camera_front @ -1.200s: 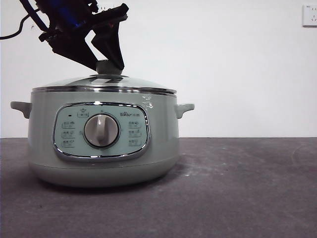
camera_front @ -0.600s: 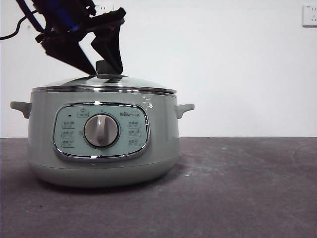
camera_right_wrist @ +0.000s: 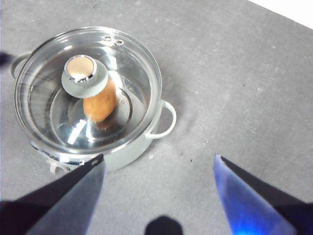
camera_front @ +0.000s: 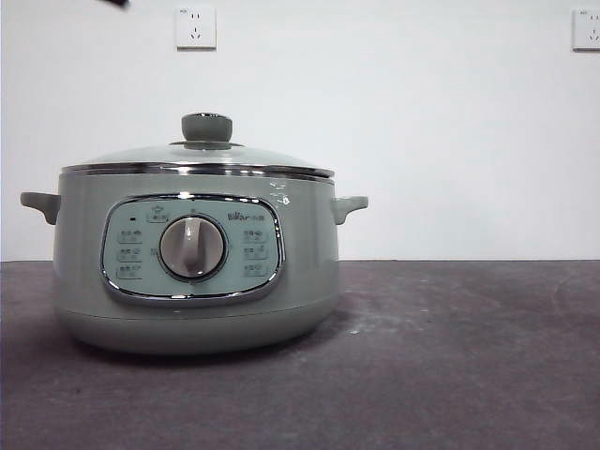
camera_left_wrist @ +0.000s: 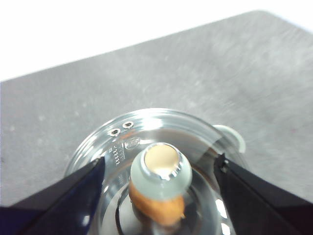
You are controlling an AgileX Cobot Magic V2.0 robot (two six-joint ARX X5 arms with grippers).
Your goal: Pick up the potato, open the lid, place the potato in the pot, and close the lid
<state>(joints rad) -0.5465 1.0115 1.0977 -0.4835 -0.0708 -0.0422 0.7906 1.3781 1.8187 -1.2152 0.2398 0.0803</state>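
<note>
Left gripper [camera_left_wrist: 159, 169] jaws spread wide, empty, raised clear of round sage-green knob of domed glass lid [camera_left_wrist: 128, 128]. Lid sat on round sage-green pot [camera_front: 192, 253]. Orange-brown oval potato [camera_right_wrist: 99, 104] inside, apparently on floor. Right gripper [camera_right_wrist: 157, 164] wide, empty, above table.

Bare test bench: grey table [camera_front: 450, 356], blank white wall (two sockets [camera_front: 195, 27])

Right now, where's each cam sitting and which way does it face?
Front: low at table height, looking level at the pot; only a black arm tip at the top corner.
Left wrist: above and to one side of the lid, looking down at a slant; own open jaws clear of the knob.
Right wrist: higher, off to one side, looking down; own open jaws.
Both wrist views share the potato under the glass.
</note>
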